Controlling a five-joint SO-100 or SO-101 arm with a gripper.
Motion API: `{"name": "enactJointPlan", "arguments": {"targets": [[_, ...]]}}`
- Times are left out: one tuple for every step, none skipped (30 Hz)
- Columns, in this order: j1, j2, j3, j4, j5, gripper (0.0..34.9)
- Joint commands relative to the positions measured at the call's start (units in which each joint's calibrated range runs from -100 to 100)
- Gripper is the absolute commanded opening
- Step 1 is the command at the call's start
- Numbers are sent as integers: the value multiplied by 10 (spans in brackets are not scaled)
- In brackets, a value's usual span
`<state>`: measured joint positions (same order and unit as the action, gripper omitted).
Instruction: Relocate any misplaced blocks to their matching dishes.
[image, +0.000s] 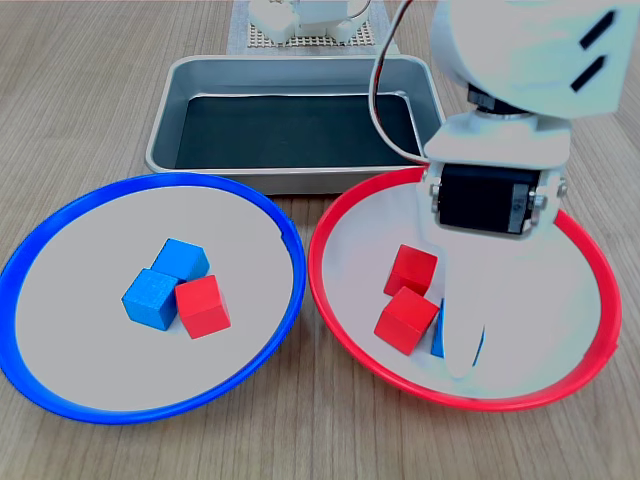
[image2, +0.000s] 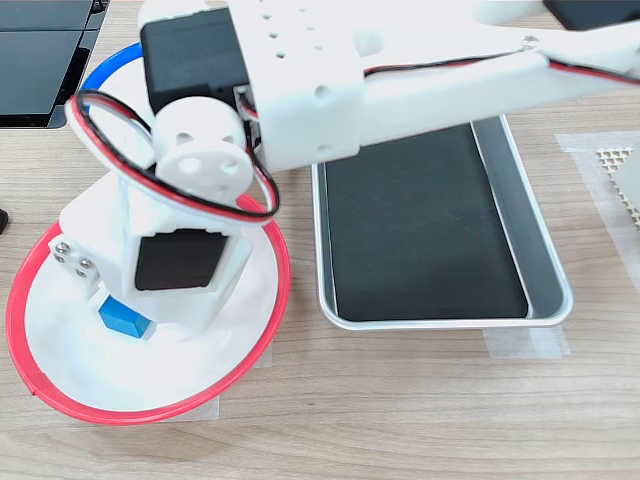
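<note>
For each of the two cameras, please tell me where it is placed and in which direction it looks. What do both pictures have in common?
First exterior view: sits raised across the table from the arm's base, looking at it over the blue-rimmed dish, the red-rimmed dish and the metal tray; the gripper reaches down into the red-rimmed dish.
Second exterior view: sits high, looking almost straight down; the white arm fills the top of the picture.
Shared: the red-rimmed dish, the tray, the arm, and the blue block at the gripper.
</note>
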<state>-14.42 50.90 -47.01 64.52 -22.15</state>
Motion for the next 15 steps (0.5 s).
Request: {"name": "enactJointPlan", "arguments": {"targets": [[-5,-3,3,-7,-5,179],[-5,-3,4,-8,-6,177],[-6,-3,6,-8,-7,176],[-6,-3,11,-8,-9,175],[-6,-3,12,-9,-9,175],[-6,-3,14,-11,-11,175],[-6,-3,14,-11,-12,172],[-5,-3,14,-12,-13,170],[-5,-3,15,-12,-13,168],[-4,-3,16,-12,-13,166],[-3,-4,19,-12,-14,164],[-1,-6,24,-12,-14,160],[-1,-7,26,-11,-14,158],[1,-8,29,-8,-15,155],[2,-9,31,-8,-15,153]]}}
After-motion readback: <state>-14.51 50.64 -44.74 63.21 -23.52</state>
